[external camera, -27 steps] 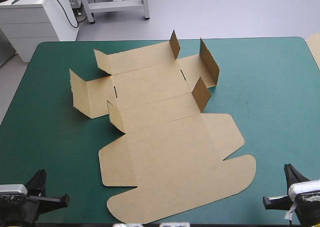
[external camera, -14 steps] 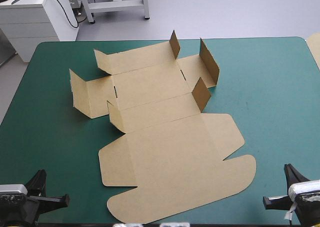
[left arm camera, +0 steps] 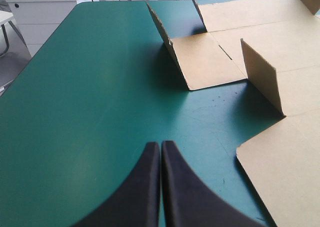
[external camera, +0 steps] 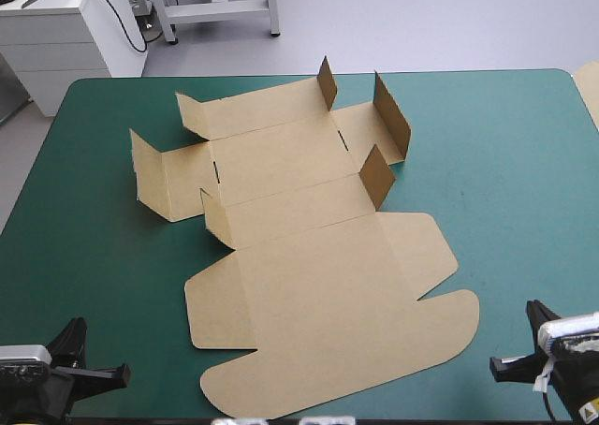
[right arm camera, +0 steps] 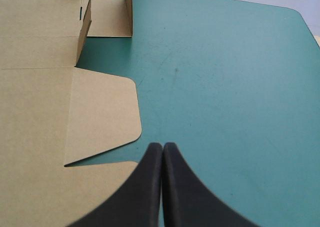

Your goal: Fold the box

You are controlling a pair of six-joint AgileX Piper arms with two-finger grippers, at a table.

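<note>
The brown box lies as a cut sheet in the middle of the teal-green table, its wide lid panel flat toward the near edge. Several small flaps stand upright around the far panels, as the left wrist view shows on the box. My left gripper sits at the near left corner, shut, its fingers meeting over bare cover beside the box. My right gripper sits at the near right corner, shut, its tip just off the rounded lid flap of the box.
A white cabinet stands beyond the far left corner of the table. A sliver of pale board shows at the table's right edge. Bare teal-green cover lies right of the box.
The right gripper has shifted slightly toward the box and upward in the high view. The box and the left gripper stay as they were.
</note>
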